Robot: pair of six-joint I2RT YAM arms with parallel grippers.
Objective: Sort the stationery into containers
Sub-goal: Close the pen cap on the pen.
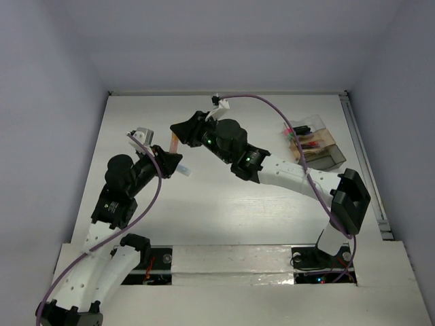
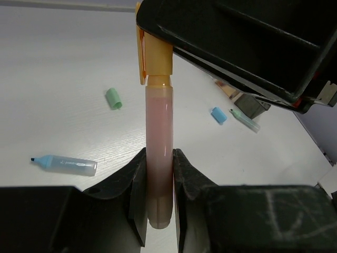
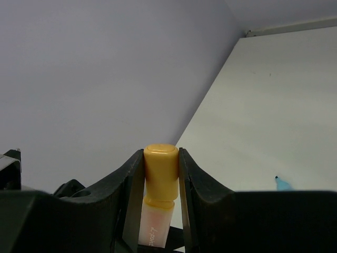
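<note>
A pink-bodied highlighter point(image 1: 174, 145) with an orange cap point(image 2: 158, 55) is held in the air between both grippers, left of the table's middle. My left gripper point(image 2: 159, 155) is shut on the lower end of its body point(image 2: 159, 121). My right gripper point(image 3: 161, 158) is shut on the orange cap point(image 3: 160, 174), with the pink body point(image 3: 155, 226) below it. In the top view the left gripper point(image 1: 174, 157) sits just below the right gripper point(image 1: 178, 134). The clear compartment box point(image 1: 325, 151), with several items inside, stands at the far right.
On the table below lie an uncapped blue highlighter point(image 2: 66, 164), a green cap point(image 2: 113, 98), a blue cap point(image 2: 218, 115) and a green highlighter point(image 2: 245, 120). The blue highlighter's tip shows in the right wrist view point(image 3: 283, 183). Walls close the table on three sides.
</note>
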